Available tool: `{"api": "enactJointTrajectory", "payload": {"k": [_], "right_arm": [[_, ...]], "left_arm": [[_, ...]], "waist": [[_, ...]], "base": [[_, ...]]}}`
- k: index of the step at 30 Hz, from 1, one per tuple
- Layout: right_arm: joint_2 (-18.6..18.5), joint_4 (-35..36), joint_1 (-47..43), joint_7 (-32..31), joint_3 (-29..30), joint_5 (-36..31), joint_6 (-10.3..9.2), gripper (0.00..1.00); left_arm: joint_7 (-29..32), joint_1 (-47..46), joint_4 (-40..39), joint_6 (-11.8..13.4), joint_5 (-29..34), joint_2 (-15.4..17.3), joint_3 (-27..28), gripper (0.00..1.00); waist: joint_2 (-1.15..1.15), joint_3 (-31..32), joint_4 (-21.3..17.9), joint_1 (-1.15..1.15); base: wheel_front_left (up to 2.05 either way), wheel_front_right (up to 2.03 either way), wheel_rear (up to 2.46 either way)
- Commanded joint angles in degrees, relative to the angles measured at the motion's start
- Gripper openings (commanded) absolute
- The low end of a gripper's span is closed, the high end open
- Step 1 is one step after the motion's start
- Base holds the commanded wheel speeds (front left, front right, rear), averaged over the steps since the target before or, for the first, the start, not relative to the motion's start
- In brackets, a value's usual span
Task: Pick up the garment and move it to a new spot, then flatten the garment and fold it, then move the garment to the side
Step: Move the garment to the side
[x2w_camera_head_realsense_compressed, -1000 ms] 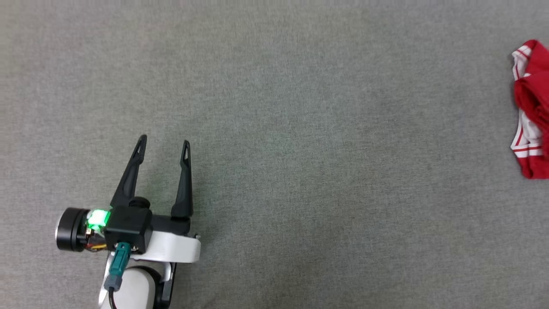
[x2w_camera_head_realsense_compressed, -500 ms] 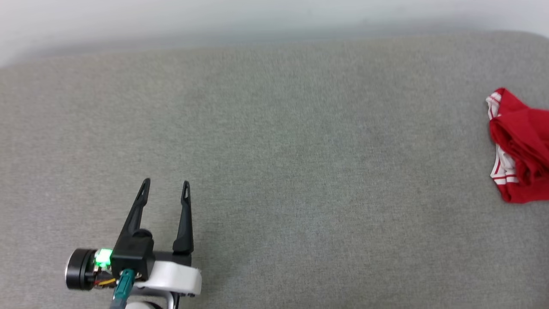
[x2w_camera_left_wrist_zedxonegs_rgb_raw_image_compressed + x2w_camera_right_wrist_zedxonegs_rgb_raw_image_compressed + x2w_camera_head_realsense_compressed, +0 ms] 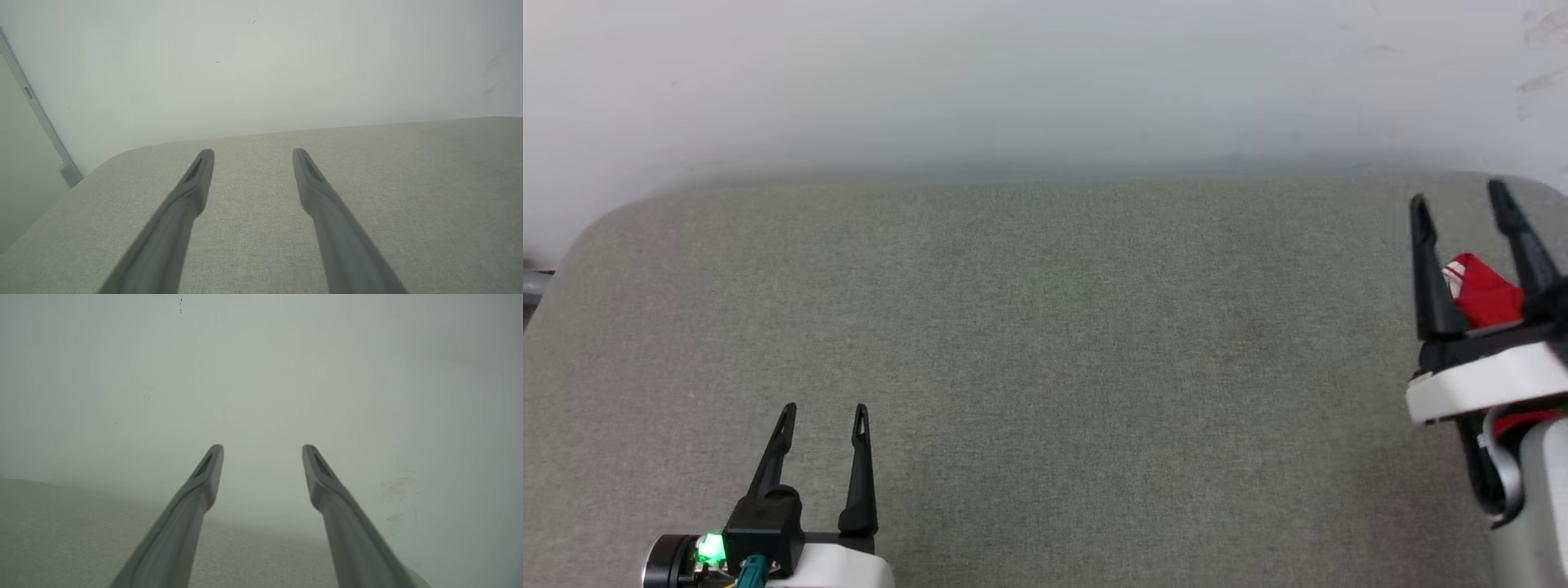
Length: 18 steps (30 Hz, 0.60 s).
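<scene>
The garment [image 3: 1485,294], a bunched red shirt with a bit of red-and-white striped trim, lies at the far right of the grey table [image 3: 1045,343], mostly hidden behind my right gripper. My right gripper [image 3: 1459,199] hovers over it, open, fingers pointing to the far edge, nothing between them. In its own wrist view the right gripper [image 3: 262,448] faces the pale wall. My left gripper [image 3: 823,411] stands open and empty at the lower left, far from the garment. The left wrist view has the left gripper [image 3: 252,152] above bare cloth.
A pale wall [image 3: 1045,73] rises right behind the table's far edge. The table's back corners are rounded. A grey frame or post [image 3: 39,118] stands past the table's left corner in the left wrist view.
The head camera has tilted up, bringing the wall and far table edge into the picture. My right gripper has come into view over the garment. The left gripper stays open.
</scene>
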State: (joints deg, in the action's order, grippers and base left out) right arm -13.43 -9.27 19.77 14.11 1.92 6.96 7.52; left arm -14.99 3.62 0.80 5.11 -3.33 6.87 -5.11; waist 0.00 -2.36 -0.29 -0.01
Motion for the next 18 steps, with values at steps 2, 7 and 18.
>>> {"api": "enactJointTrajectory", "payload": {"k": [2, 7, 18], "right_arm": [[2.0, 0.7, -2.8, 0.5, -0.6, -0.1, -0.07, 1.00], [6.3, 0.5, -10.6, 0.9, -2.3, 0.4, -0.07, 1.00], [9.9, 4.4, -20.7, 1.0, -0.2, -0.2, -0.06, 1.00]], "left_arm": [[-0.3, 0.9, 0.3, 0.0, -0.4, -0.2, 0.2, 1.00], [-0.3, 2.1, 0.8, -0.5, -1.0, -0.7, 0.9, 1.00], [-0.3, 3.3, 1.6, -1.6, -1.0, -1.1, 1.4, 1.00]], "waist": [[0.00, 1.3, 0.7, 0.01], [0.00, 2.8, 1.0, 0.01], [0.00, 4.1, 1.1, 0.01]], "base": [[0.00, 0.00, 0.00], [0.00, 0.00, 0.00], [0.00, 0.00, 0.00]]}}
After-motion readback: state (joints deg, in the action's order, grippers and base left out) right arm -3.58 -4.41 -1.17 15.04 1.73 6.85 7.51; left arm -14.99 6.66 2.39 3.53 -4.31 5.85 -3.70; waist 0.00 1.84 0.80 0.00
